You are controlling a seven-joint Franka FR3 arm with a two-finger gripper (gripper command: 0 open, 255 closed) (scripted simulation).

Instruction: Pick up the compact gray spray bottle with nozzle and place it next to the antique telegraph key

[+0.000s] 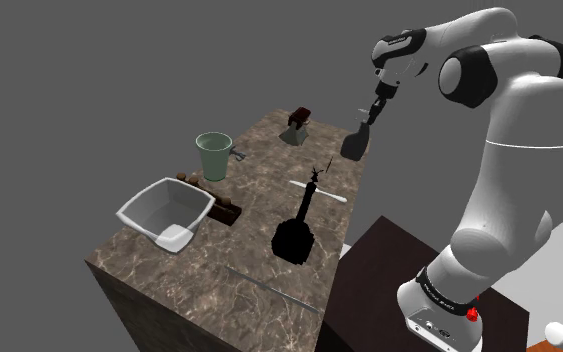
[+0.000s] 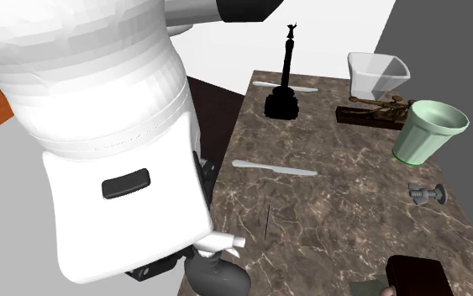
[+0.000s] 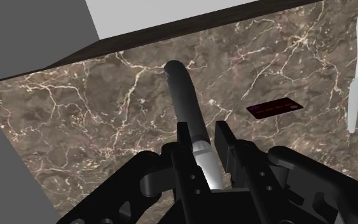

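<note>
The dark gray spray bottle [image 1: 354, 142] is at the far right corner of the marble table [image 1: 259, 250], by its edge. My gripper [image 1: 375, 114] is shut on the bottle's neck from above. In the wrist view the two black fingers [image 3: 184, 139] clasp the pale neck of the bottle [image 3: 185, 95], whose body points away from the hand over the marble. I cannot tell whether the bottle touches the tabletop. The telegraph key [image 1: 212, 200], a brown wooden base with small knobs [image 2: 375, 109], lies beside the white bin, well away from the bottle.
A white bin [image 1: 164, 212], a green cup [image 1: 214, 155], a small bolt [image 2: 426, 193], a black figurine [image 1: 299, 228] and a white knife [image 1: 319, 192] stand on the table. A brown-topped block [image 1: 297, 124] sits at the far end. A dark red card [image 3: 274, 107] lies near the bottle.
</note>
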